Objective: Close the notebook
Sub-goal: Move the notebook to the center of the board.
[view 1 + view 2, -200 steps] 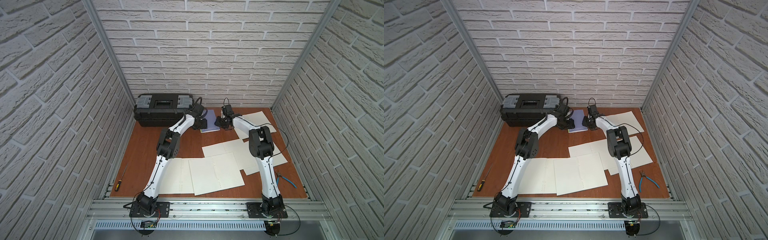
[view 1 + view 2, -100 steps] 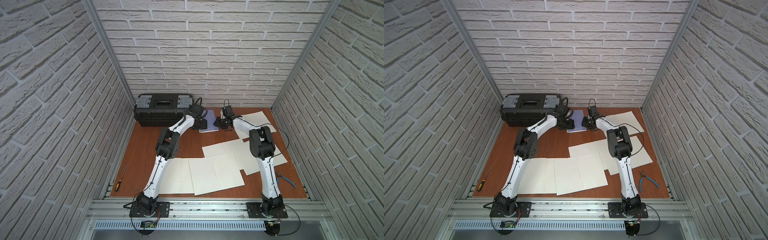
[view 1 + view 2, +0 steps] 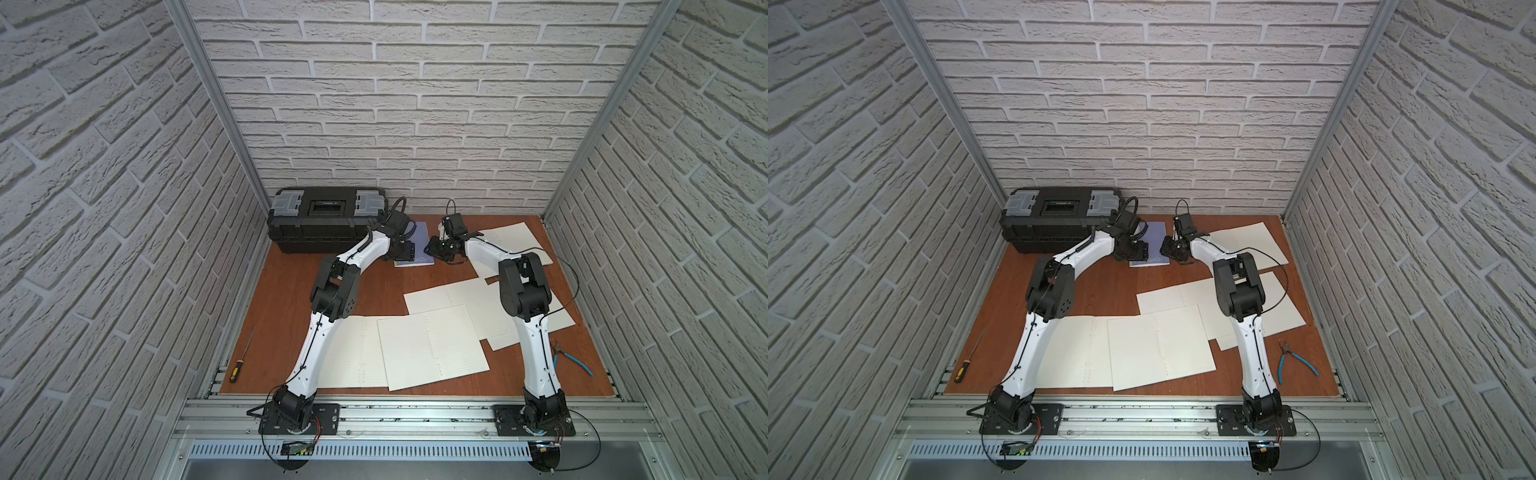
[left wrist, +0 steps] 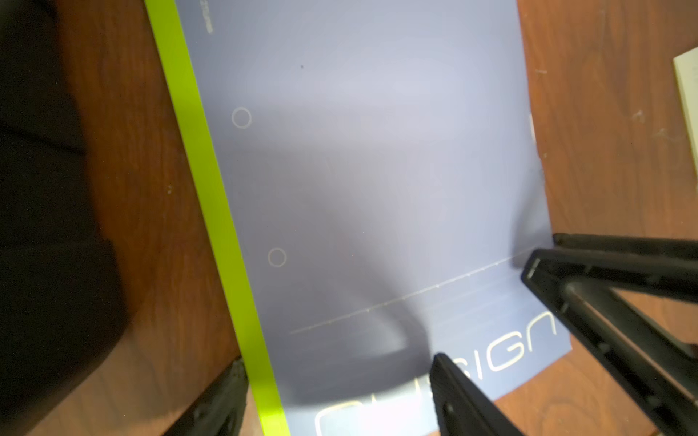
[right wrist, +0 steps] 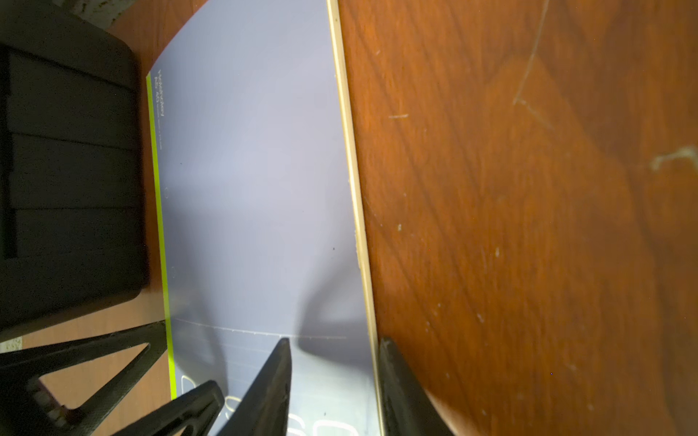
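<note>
we found the smooth, flat lavender notebook (image 3: 419, 243) closed, long axis toward the back wall (image 3: 415, 124). left gripper (image 4: 336, 360) gaped empty; right gripper (image 5: 335, 341) straddled its page edge, half-open.

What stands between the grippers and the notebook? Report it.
Nothing visible. The left gripper straddles the notebook at its green spine, the right gripper at its free edge. The toolbox sits beside it, not between.
</note>
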Controlling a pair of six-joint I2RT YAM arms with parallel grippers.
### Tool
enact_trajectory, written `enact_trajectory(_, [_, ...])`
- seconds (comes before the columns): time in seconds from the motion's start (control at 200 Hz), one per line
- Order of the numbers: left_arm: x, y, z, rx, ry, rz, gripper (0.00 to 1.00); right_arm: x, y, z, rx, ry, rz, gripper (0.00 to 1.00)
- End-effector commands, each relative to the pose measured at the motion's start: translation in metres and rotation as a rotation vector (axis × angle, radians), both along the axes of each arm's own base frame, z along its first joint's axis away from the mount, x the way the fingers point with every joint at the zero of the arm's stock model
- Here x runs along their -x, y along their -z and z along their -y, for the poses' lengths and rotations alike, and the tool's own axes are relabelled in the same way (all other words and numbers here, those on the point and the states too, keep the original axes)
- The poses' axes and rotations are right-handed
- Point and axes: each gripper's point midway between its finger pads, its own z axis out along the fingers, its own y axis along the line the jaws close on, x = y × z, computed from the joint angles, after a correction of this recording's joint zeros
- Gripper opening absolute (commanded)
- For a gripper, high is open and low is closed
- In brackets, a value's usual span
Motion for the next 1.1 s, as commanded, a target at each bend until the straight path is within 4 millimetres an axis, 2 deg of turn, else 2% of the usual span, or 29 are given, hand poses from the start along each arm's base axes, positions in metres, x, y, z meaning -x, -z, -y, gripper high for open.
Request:
enact_trajectory(0.0, [0.01, -0.013, 0.011, -0.002, 0.064, 0.004, 0.76, 0.041, 0.022, -0.017, -0.009, -0.046, -0.139, 0.39])
enact_trajectory(0.4, [0.006, -0.018, 0.015, 0.0, 0.091, 0.023, 0.78, 0.042, 0.018, -0.015, -0.003, -0.044, -0.132, 0.4])
enact_trajectory(0.7, [-0.003, -0.041, 0.008, -0.04, 0.09, 0.092, 0.84, 0.034, 0.008, -0.009, 0.007, -0.041, -0.112, 0.43])
enact_trajectory(1.095, [-0.001, -0.061, 0.0, -0.076, 0.074, 0.13, 0.87, 0.021, -0.016, -0.001, 0.032, -0.05, -0.067, 0.5])
